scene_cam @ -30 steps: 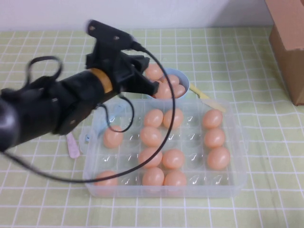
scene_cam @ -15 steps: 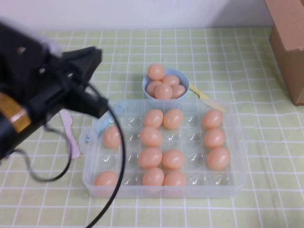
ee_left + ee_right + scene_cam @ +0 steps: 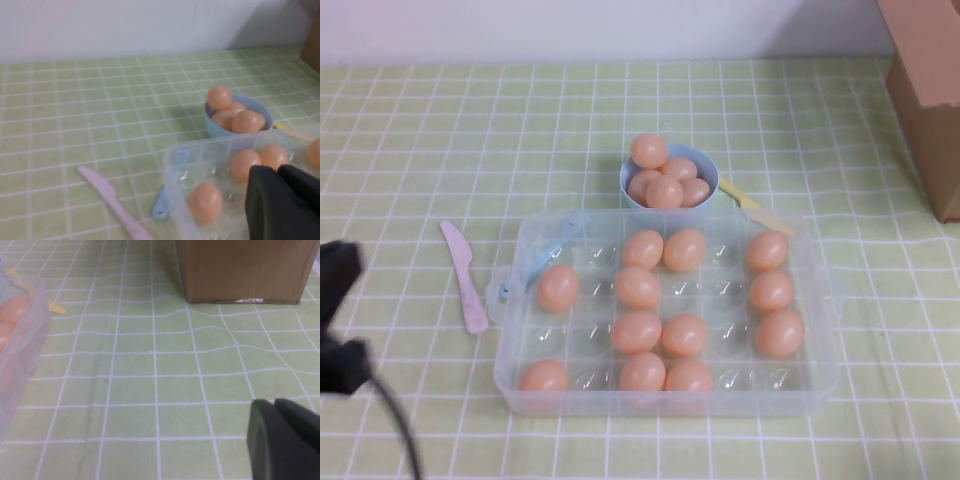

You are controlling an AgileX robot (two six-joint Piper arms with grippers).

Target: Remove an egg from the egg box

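The clear egg box point(image 3: 516, 338) stands mid-table with several peach-orange eggs in its cups, such as one egg point(image 3: 638, 288) near the middle. In the left wrist view the box's far left corner point(image 3: 176, 165) and an egg point(image 3: 205, 201) show beside my left gripper point(image 3: 277, 172). That gripper is shut and empty, and hangs off the box's left side. Only a dark part of the left arm point(image 3: 338, 320) shows at the high view's left edge. My right gripper point(image 3: 273, 405) is shut and empty, low over the cloth to the right of the box point(image 3: 20, 340).
A small blue bowl point(image 3: 706, 168) piled with eggs stands just behind the box. A pink plastic knife point(image 3: 465, 275) lies left of it, and a yellow utensil point(image 3: 756, 208) lies at its far right corner. A cardboard box point(image 3: 925, 90) stands at the back right.
My left arm has pulled back from above the blue bowl, down and to the left, almost out of the high view. The eggs and the box have not moved.
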